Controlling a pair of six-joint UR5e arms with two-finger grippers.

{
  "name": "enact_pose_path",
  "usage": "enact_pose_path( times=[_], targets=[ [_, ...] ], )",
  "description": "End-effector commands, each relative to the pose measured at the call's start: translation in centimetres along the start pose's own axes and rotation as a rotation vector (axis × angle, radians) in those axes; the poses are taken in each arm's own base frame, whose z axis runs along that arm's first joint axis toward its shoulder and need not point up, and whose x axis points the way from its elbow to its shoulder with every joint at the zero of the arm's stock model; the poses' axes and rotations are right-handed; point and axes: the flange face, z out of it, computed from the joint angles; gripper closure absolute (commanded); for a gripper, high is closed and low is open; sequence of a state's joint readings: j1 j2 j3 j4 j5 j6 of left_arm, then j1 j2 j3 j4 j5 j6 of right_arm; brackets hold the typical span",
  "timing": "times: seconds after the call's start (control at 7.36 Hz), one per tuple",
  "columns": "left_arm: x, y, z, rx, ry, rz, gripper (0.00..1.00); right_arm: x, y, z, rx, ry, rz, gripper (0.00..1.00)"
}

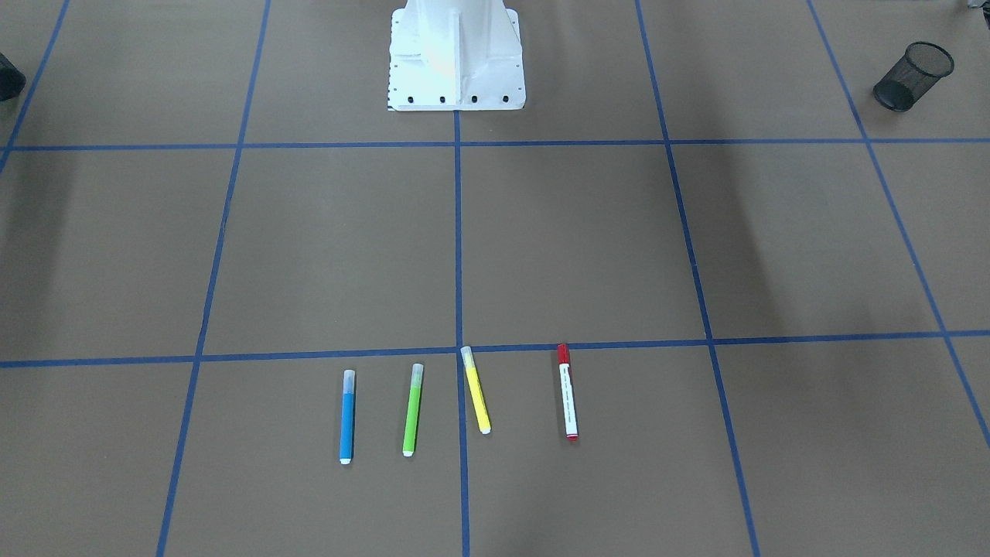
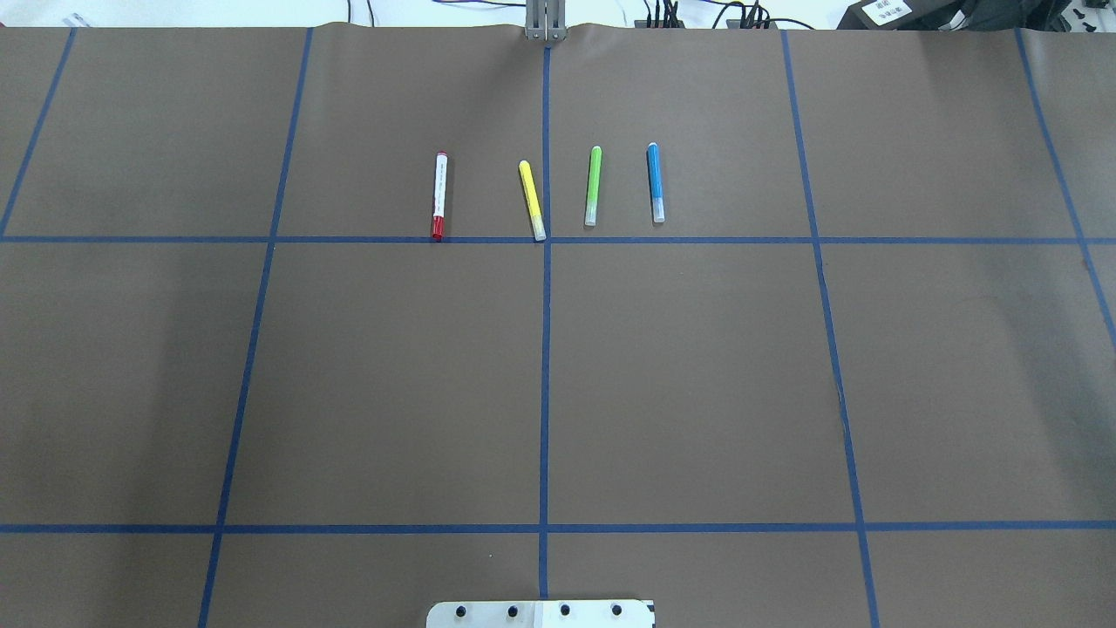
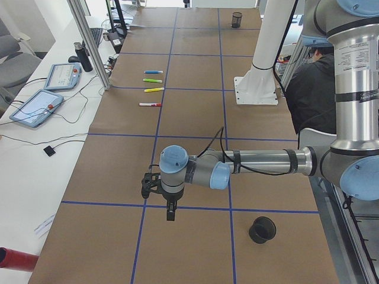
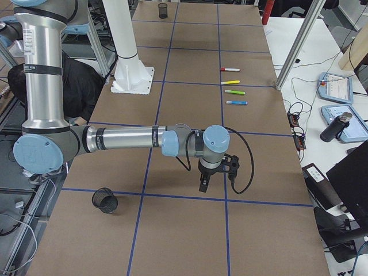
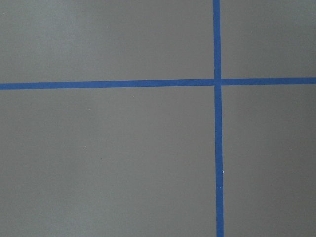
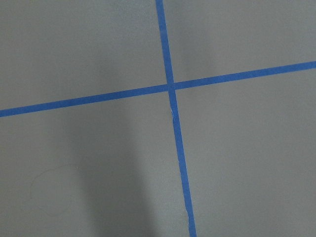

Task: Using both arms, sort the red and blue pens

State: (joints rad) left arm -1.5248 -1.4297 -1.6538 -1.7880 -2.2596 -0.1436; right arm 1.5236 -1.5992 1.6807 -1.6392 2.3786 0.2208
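**Front-facing view:** Four pens lie in a row on the brown, blue-taped worktop (image 1: 309, 247), well apart from the white robot pedestal (image 1: 456, 54). The blue highlighter (image 1: 347, 418) ends the row on the robot's right. Next come the green highlighter (image 1: 413, 410) and the yellow highlighter (image 1: 476, 390). The red-capped marker (image 1: 568, 392) ends the row on the robot's left, its cap at a tape line. A black mesh cup (image 1: 913, 76) stands far off on the robot's left.

**Overhead view:** The row lies across the centre line, with the red-capped marker left and the blue highlighter right. No pen touches another.

**Left-side view:** The left arm (image 3: 254, 163) reaches low over the worktop. The left end effector (image 3: 170, 213) points down over a tape line, near the black mesh cup and well apart from the pens. Whether its fingers are apart or together cannot be told. A person in dark clothing (image 3: 308, 83) sits beyond the pedestal.

**Right-side view:** The right arm (image 4: 121, 139) mirrors that pose. The right end effector (image 4: 203, 185) hangs above the tape near a second mesh cup (image 4: 104, 200), and its finger state likewise cannot be told.

**Wrist views:** Both show only brown worktop and crossing blue tape.
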Motion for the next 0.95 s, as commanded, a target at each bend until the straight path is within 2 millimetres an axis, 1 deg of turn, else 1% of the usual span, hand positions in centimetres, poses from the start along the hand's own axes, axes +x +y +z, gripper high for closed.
enact_pose_path(
  times=[0.0, 0.27, 0.41, 0.81],
  targets=[
    [-0.04, -0.04, 0.17, -0.002, 0.0, 0.0, 0.0, 0.13, 0.33, 0.02, -0.001, -0.016, 0.004, 0.01],
    [-0.39, 0.1, 0.45, -0.003, 0.0, 0.001, 0.0, 0.13, 0.44, -0.02, 0.002, -0.015, 0.001, 0.01],
    [-0.24, -0.01, 0.29, 0.0, 0.0, 0.007, 0.0, 0.31, 0.41, 0.19, 0.0, -0.007, -0.001, 0.01],
    [0.26, -0.17, 0.01, 0.004, 0.016, 0.014, 0.0, -0.08, 0.23, -0.19, 0.01, -0.004, -0.013, 0.01]
  ],
)
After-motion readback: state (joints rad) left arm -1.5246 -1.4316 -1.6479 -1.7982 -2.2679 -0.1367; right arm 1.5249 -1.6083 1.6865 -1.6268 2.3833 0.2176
